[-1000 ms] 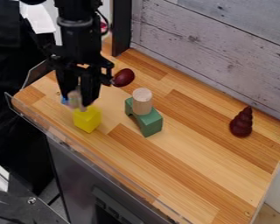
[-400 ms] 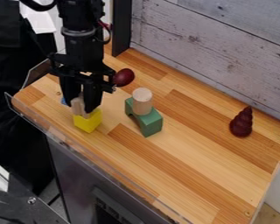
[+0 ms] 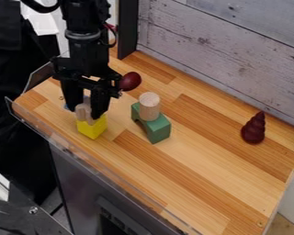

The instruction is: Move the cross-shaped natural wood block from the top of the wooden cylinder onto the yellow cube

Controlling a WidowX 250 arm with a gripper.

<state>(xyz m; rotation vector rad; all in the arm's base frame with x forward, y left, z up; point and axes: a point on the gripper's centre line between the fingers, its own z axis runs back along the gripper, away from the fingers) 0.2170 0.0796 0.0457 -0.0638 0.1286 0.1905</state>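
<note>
Has end effector (image 3: pixel 84 113) at pale block (image 3: pixel 82 114) above yellow cube (image 3: pixel 92 130), cannot tell if gripping; to right, has green arch (image 3: pixel 158 131) under cylinder (image 3: pixel 149 106), red egg (image 3: pixel 131 81) farther.

Wooden counter (image 3: pixel 198 160) bears yellow cube (image 3: pixel 92 130), green arch (image 3: pixel 157 130).

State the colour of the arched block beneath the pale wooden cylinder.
The arched block is green, clearest in the camera view.

No legible txt, labels, nos. or signs on blocks (image 3: pixel 159 130), tabletop (image 3: pixel 205 158) or wall (image 3: pixel 235 55).
</note>
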